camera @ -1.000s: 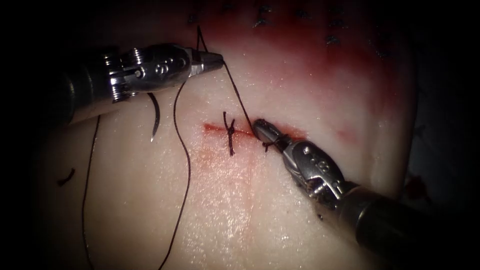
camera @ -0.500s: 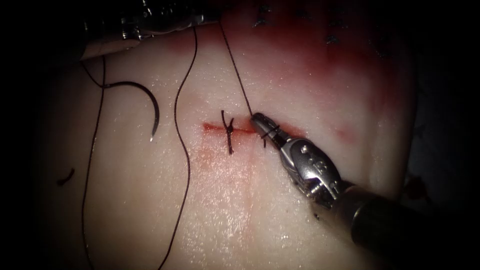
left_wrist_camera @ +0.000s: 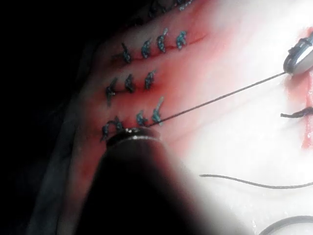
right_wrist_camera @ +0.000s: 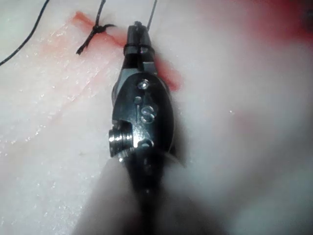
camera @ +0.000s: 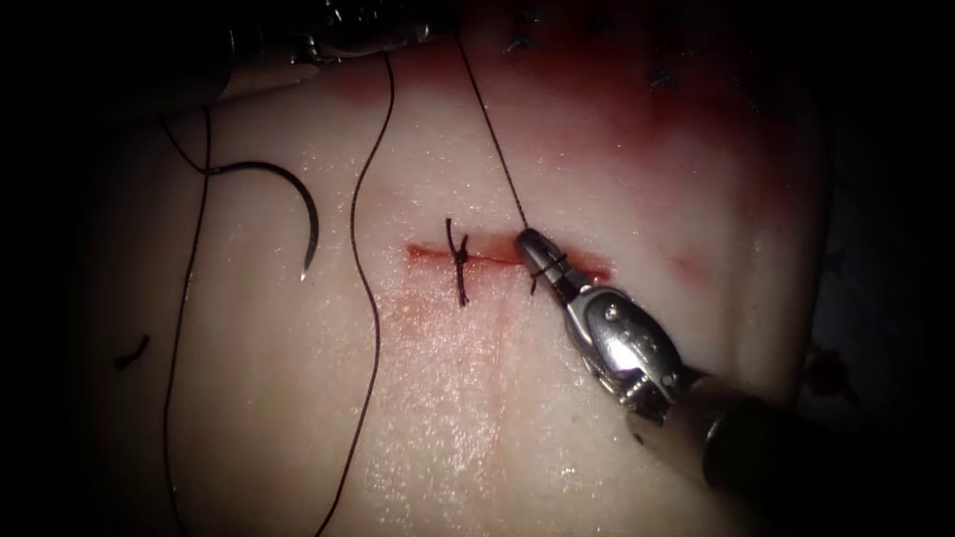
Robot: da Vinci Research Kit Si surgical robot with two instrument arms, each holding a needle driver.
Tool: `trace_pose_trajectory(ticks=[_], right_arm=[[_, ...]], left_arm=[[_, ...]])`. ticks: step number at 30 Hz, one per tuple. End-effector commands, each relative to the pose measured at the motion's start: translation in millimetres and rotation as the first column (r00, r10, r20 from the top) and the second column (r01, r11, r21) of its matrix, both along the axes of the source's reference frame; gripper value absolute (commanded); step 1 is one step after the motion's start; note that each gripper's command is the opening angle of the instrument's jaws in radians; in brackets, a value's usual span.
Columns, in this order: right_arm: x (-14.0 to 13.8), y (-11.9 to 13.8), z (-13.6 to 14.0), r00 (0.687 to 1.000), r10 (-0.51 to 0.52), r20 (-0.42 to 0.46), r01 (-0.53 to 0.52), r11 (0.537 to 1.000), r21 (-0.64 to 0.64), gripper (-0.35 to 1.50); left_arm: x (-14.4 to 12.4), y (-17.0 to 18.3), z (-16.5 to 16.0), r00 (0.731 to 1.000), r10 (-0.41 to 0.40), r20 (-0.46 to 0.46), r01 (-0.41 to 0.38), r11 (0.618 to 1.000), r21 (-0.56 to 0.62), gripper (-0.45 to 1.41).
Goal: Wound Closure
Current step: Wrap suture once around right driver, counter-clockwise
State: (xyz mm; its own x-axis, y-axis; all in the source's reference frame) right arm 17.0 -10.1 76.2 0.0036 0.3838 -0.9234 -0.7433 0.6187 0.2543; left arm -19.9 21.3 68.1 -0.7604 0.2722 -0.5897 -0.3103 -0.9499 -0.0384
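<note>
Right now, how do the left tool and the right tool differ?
The left tool sits at the far edge of the tissue, away from the cut; the right tool has its tip at the cut. A taut thread runs between them, and thread is looped round the right tool's jaws. Neither holds the needle, which lies free left of the cut.

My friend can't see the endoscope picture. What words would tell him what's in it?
The right tool holds taut thread at the cut in the tissue, loops around its jaws. The curved needle lies free, left of a finished knot.
</note>
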Motion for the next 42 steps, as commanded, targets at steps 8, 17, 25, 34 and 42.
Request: trace_pose_trajectory(ticks=[8, 17, 25, 34, 42], right_arm=[[0.7, -2.7, 0.3, 0.999, -0.008, 0.046, 0.009, 1.0, -0.017, -0.35], [0.8, -3.9, 0.1, 0.998, -0.009, 0.065, 0.009, 1.0, -0.007, -0.35], [1.5, -2.5, -0.3, 0.997, 0.047, 0.059, -0.048, 0.999, 0.026, 1.18], [1.6, -0.9, -1.1, 0.996, 0.068, 0.066, -0.071, 0.996, 0.047, 1.46], [1.4, -1.1, -2.0, 0.996, 0.064, 0.063, -0.068, 0.996, 0.054, 1.41]], left_arm=[[0.4, 2.9, -0.1, 1.0, -0.015, 0.021, 0.015, 1.0, 0.009, -0.35], [1.3, 5.0, -2.5, 0.999, -0.007, 0.035, 0.008, 0.999, -0.052, -0.35], [0.0, 2.6, -3.4, 1.0, -0.017, 0.017, 0.018, 0.997, -0.081, -0.35], [-1.0, -1.0, -4.3, 1.0, -0.005, 0.028, 0.008, 0.995, -0.099, -0.35], [-0.9, -2.4, -6.2, 1.0, 0.014, 0.026, -0.011, 0.995, -0.098, -0.35]])
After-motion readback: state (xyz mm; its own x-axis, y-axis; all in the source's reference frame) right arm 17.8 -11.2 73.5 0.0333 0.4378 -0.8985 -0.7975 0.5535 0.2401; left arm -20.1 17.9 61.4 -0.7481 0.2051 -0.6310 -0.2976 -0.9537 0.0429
